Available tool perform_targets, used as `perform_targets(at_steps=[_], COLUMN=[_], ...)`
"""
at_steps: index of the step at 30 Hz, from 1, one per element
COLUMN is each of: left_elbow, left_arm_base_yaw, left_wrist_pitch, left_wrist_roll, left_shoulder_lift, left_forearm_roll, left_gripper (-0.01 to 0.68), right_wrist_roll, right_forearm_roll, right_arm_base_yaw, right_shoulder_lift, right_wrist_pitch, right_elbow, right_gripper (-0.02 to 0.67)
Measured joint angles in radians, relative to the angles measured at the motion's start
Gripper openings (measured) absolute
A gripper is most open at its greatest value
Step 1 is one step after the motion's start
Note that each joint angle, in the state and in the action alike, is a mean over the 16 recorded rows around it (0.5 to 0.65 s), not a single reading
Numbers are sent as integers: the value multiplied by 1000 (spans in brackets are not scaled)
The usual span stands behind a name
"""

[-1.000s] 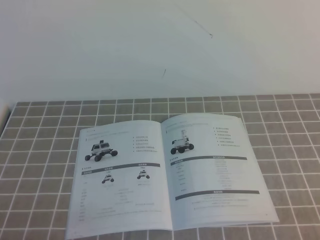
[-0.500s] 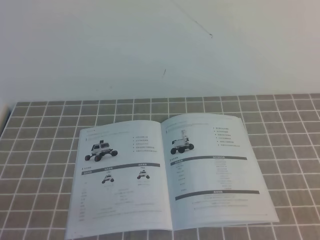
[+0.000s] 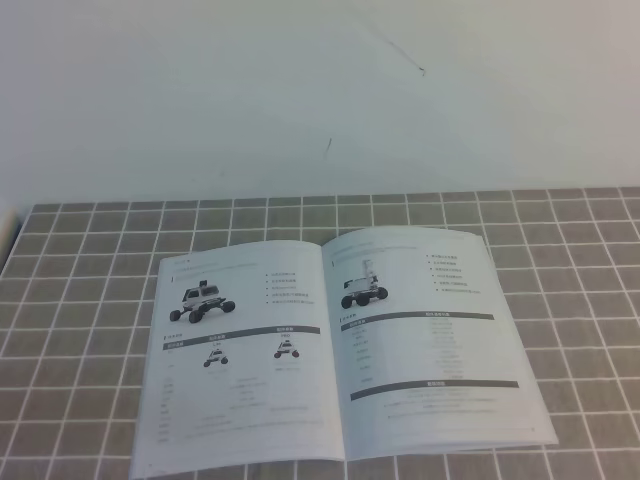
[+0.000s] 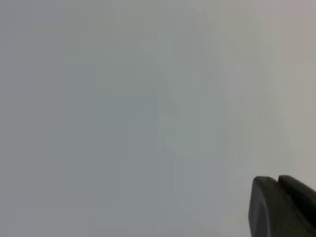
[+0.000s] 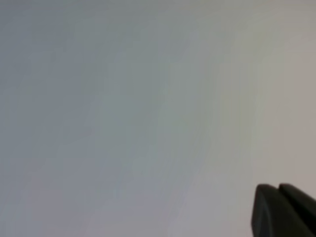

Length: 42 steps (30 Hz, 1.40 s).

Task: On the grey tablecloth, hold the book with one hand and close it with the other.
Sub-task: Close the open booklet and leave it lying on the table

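Note:
The book (image 3: 340, 345) lies open and flat on the grey tablecloth (image 3: 90, 260) in the exterior high view, with its spine running from the far centre toward the front edge. Both pages show wheeled-robot photos and tables. Neither arm appears in that view. The left wrist view shows only a black finger (image 4: 284, 210) in the lower right corner against a blank pale surface. The right wrist view shows the same: a black finger (image 5: 284, 212) in the lower right corner. Neither wrist view shows the book, and the jaws' state does not show.
A plain white wall (image 3: 300, 100) with a few faint marks rises behind the cloth's far edge. The cloth's left edge (image 3: 12, 235) shows at the far left. The book's near corners reach the bottom of the view.

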Motion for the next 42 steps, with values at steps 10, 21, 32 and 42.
perform_targets(at_steps=[10,21,32,42], left_elbow=[-83,-327,-455,-463], left_arm_base_yaw=[0,0,0,0], left_wrist_pitch=[163,582,778,807], left_wrist_roll=[-20,-11,97,422], left_shoulder_lift=[3,190,578,854], left_forearm_roll=[-90,-142,-298,-767], left_gripper=[-3,-3,-3,-3], right_wrist_roll=[73,24,-522,-896], right_forearm_roll=[20,164,606,818], right_arm_base_yaw=[1,4,5,109], right_shoulder_lift=[21,302,841,1354], right_wrist_pitch=[282,872,1101,1181], right_elbow=[-190,-508,-728,-891], right_gripper=[-3,-3,-3,-3])
